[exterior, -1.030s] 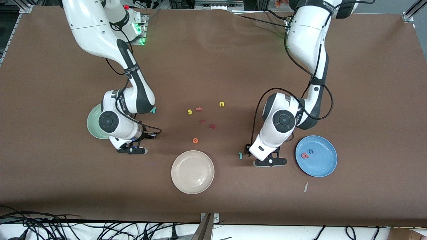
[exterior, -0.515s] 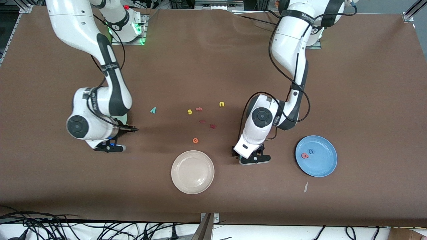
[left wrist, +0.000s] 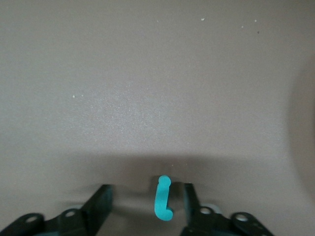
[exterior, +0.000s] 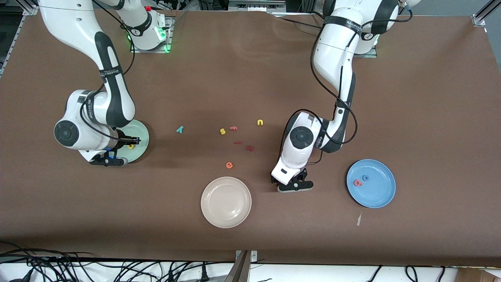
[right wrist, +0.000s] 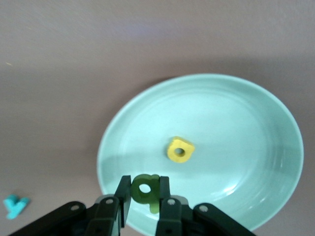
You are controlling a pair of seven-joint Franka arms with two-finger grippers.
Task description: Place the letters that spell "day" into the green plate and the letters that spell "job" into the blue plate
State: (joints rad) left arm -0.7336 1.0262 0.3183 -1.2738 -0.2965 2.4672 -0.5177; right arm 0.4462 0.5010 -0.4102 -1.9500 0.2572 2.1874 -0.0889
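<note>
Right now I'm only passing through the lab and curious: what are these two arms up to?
The right hand holds a dark green foam "d" over the pale green plate, where a yellow foam "a" already lies. The left hand is down at the table, its fingers either side of a teal hook-shaped "j". The sky-blue plate holds a blue ring "o" and a pinkish-red "b".

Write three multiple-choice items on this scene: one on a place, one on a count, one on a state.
1. Where is the teal "j"?
A. between the left tool's fingers
B. in the blue plate
C. on the cream plate

2. How many letters lie in the blue plate?
A. none
B. two
C. four

3. The right tool is:
A. open, empty
B. shut on the dark green "d"
C. shut on a plate rim

Key: 1 A, left wrist view shows it between the fingers; 2 B, red and blue letters; 3 B, fingers grip it over the green plate.
</note>
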